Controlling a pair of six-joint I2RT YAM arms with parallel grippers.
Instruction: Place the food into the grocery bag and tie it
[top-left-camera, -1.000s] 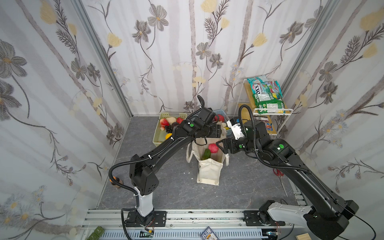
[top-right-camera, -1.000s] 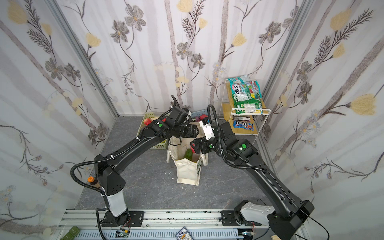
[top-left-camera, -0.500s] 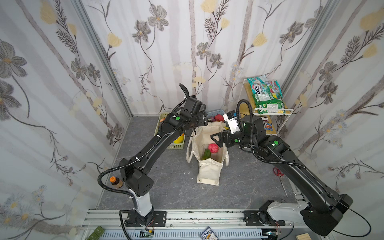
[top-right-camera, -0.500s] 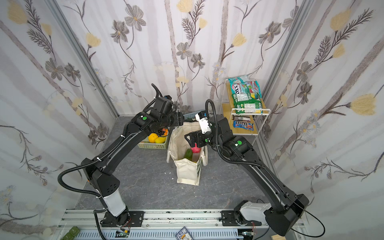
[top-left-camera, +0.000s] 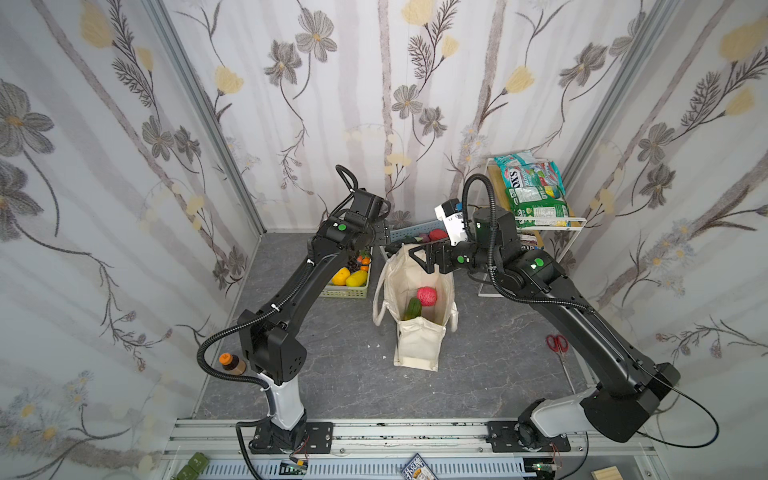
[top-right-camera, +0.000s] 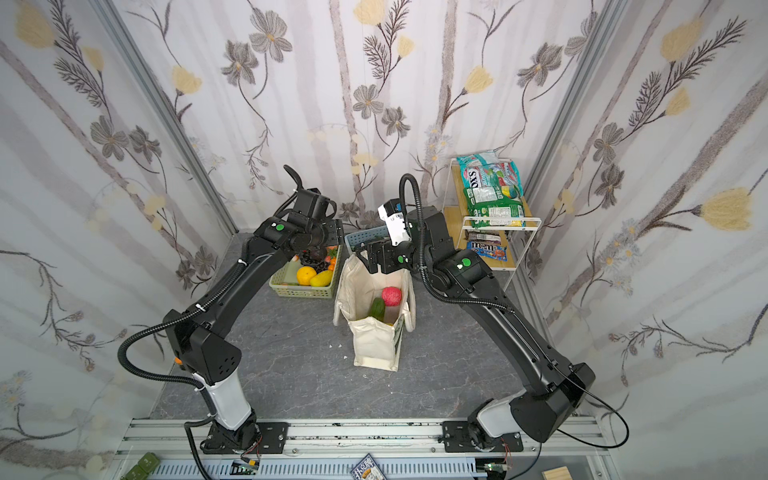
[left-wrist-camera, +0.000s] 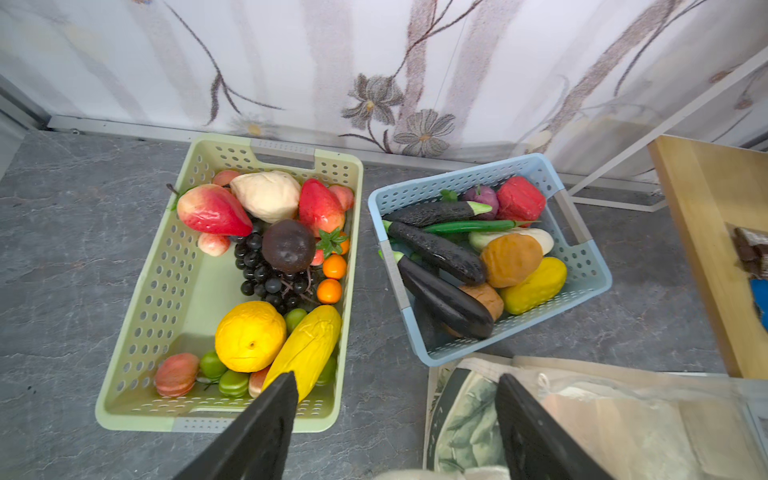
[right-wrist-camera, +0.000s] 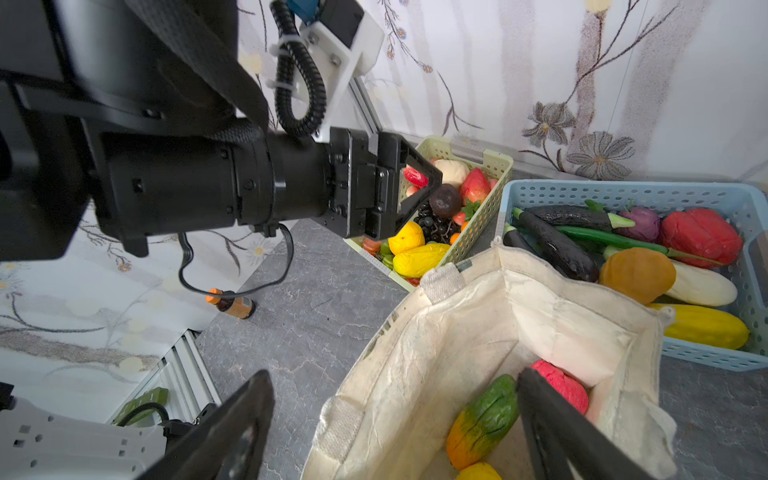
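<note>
Now left gripper (left-wrist-camera: 395, 380) empty, jaws apart, above pale green slotted plastic basket (left-wrist-camera: 137, 291). Best: drop straight onto round yellow toy fruit (left-wrist-camera: 249, 336), straddle it, stay clear of basket wall; right gripper (right-wrist-camera: 392, 378) also spread, empty, over cream canvas tote bag (top-left-camera: 417, 349), upright on worktop (top-left-camera: 340, 332), some food inside.

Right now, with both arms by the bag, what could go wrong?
The right end effector, open, has one finger over the open grocery bag; it could snag the soft rim and tip it. The left end effector hangs open over the crowded green basket; closing there might catch neighbouring fruit.
</note>
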